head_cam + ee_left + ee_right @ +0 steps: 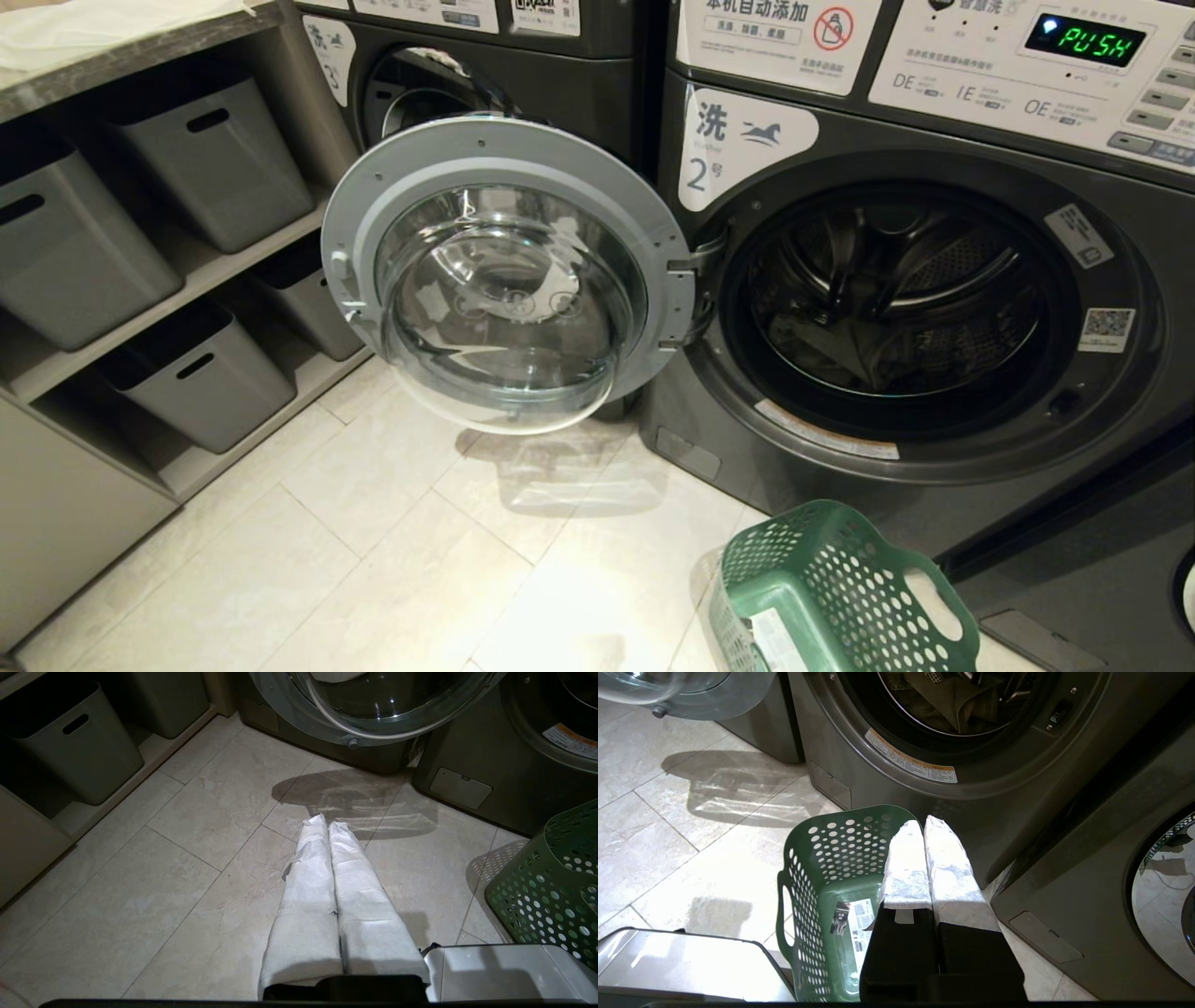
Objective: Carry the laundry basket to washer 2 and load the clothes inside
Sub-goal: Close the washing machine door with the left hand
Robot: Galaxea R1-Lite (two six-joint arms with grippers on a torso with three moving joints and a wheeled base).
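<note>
Washer 2 [738, 140] stands dark grey with its round glass door [504, 271] swung wide open to the left. A crumpled, drab piece of the clothes [957, 700] lies inside the drum [896, 289]. The green laundry basket [822, 588] sits on the floor tiles before the washer, upright, with only the white sticker [859, 924] on its base showing inside. My left gripper [328, 823] hangs shut and holds nothing over bare tiles, the basket [551, 882] off to its side. My right gripper [923, 822] is shut, holds nothing and hovers above the basket's rim [831, 858]. Neither arm shows in the head view.
Grey storage bins [205, 159] fill shelves on the left. Another washer [439, 84] stands behind the open door, and a further one [1157, 891] sits to the right of washer 2. The panel display [1083, 39] reads PUSH. My silvery base [682, 966] is beside the basket.
</note>
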